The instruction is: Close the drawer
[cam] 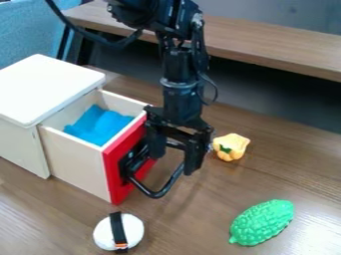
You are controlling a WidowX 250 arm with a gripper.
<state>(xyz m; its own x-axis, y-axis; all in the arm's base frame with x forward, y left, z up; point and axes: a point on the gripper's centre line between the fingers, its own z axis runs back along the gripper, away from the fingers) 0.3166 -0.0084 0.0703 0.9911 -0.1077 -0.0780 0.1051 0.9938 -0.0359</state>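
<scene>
The bench [220,214] carries everything here, its far edge running slantwise behind the things. Toward its left edge stands the white cabinet [47,87], upright. The black arm [181,79] comes in over the bench's far edge and hangs down beside the drawer [75,167], which juts from the cabinet, pulled well out. The line of the drawer's sides runs from the cabinet toward the right and near edges of the bench, and its red front [118,184] faces that way, upright. A strip of bench lies between that front and the green bumpy toy [263,222], nearer the right edge. The pincer [174,158] is just outside the red front, pointing down, its fingers [192,159] spread apart around part of the black handle [157,193]; I cannot tell whether they touch it. Inside the drawer lies a crumpled blue cloth [100,125], below the rim. On the near side of the drawer, apart from it, sits a white toy with a black band [118,232]. A small yellow toy [231,146] lies on the bench just right of the pincer
</scene>
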